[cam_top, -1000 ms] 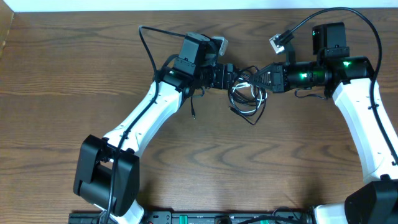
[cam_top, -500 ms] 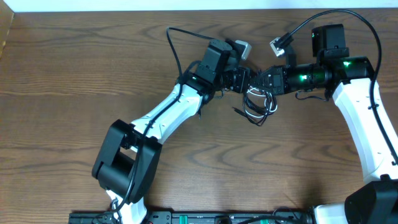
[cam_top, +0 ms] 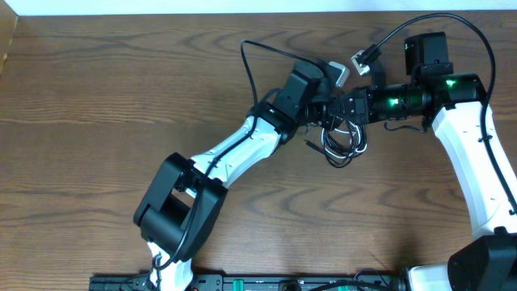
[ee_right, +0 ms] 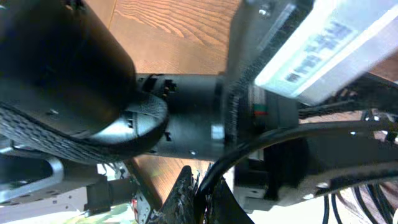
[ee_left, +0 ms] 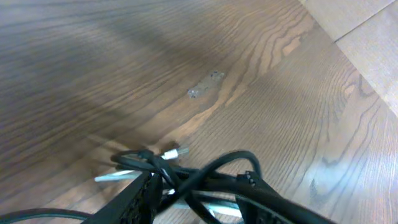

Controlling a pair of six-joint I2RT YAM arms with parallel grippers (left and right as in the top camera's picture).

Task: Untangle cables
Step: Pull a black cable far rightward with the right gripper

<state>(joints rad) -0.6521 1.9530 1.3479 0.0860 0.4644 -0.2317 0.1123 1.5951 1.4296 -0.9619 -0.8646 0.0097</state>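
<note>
The cables (cam_top: 342, 142), black and white loops tangled together, hang in the air about midway between the worktop's (cam_top: 97, 121) near and far edges, right of its middle. The right gripper (cam_top: 347, 106) is pinched closed on the tangle's top. The left gripper (cam_top: 330, 108) is just beside it, strands crossing between its fingers; whether it clamps them I cannot tell

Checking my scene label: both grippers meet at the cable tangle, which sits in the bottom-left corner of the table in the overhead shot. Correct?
Location is wrong. The left gripper and right gripper do meet at the cable tangle, but it hangs about midway between the top and bottom edges of the table, right of centre, not in the bottom-left corner. The overhead view shows it.
</note>
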